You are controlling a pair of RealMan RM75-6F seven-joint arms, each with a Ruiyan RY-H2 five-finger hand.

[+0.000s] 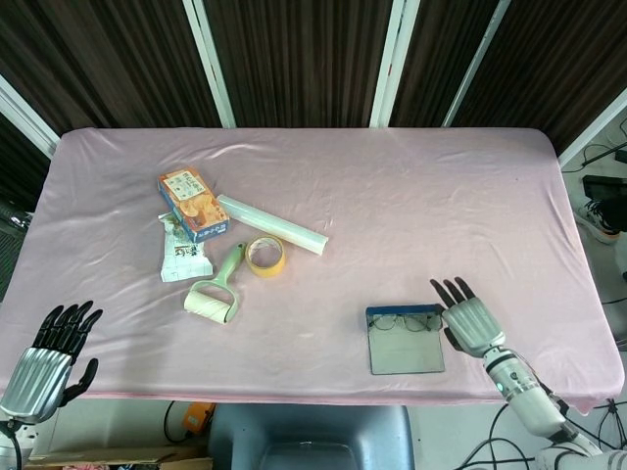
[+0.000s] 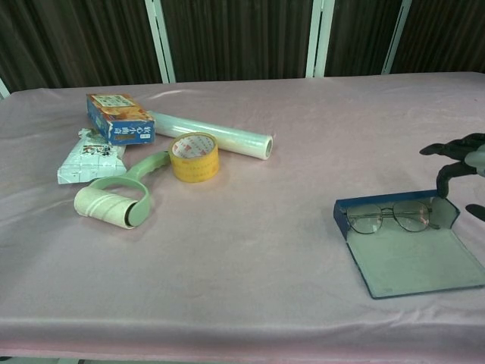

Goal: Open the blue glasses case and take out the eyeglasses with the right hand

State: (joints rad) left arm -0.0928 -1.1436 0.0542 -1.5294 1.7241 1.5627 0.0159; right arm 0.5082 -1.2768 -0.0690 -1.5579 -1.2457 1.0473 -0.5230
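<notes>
The blue case [image 2: 405, 243] lies open on the near right part of the desk [image 1: 411, 196], its flap spread flat toward the front edge, and the glasses [image 2: 390, 218] rest inside along the far, raised rim of the tray. The right robot hand [image 1: 470, 318] sits just beside the case's right end, fingers spread and holding nothing; in the chest view its dark fingertips [image 2: 447, 152] hover near the case's right corner. The left robot hand [image 1: 44, 352] hangs off the near left edge of the desk, fingers apart and empty. The glasses look thin-wired and light, likely easy to bend or scratch, and the lenses would be slippery, so a gentle pinch on the bridge or on a temple arm near its hinge seems the safest hold. The case is light and may slide under a push. Well apart, at the left, lie an orange and blue box [image 1: 193, 204], a printed packet [image 1: 182, 255], a roll of film [image 1: 271, 224], tape [image 1: 265, 256] and a lint roller [image 1: 216, 291]; the print on the box and packet is too small to read.
</notes>
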